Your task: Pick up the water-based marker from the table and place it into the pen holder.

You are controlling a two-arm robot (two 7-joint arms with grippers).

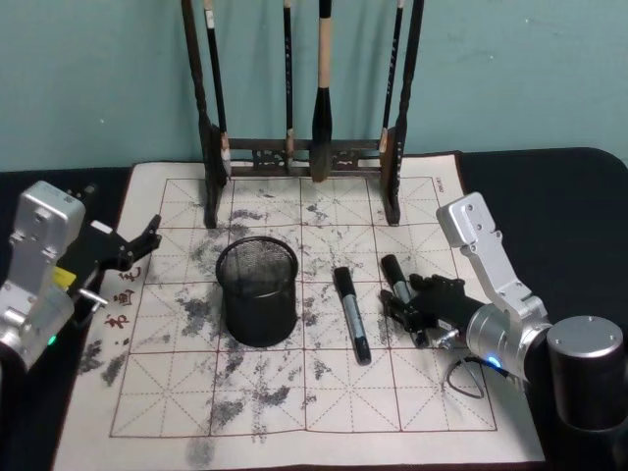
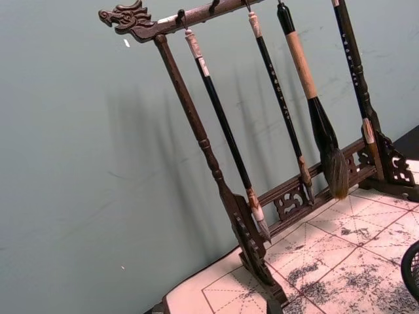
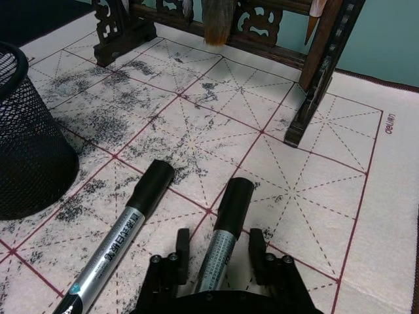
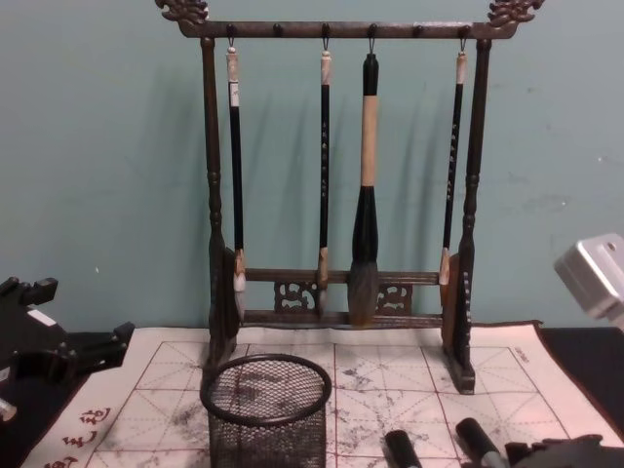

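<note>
On the far left, the left gripper [image 1: 149,245] hangs over the left edge of the white mat [image 1: 432,397]. Its two fingers are spread apart and hold nothing. The mat lies on the dark table [image 1: 574,191] and has red lines and lots of black ink spots. Next comes the pen holder [image 1: 257,294], a round black mesh cup that stands up straight on the mat. Behind it, at the back of the mat, stands the tall brush rack [image 1: 304,155] with four brushes hanging down. Near the cup on its right lies the first marker [image 1: 351,316], flat on the mat and on its own. Beside that lies the second marker [image 3: 221,232], also flat on the mat. The right gripper [image 1: 417,312] sits low over this one. Its fingers [image 3: 182,243] are apart, one on each side of the second marker. A little gap shows on both sides, so it is not squeezing it.
</note>
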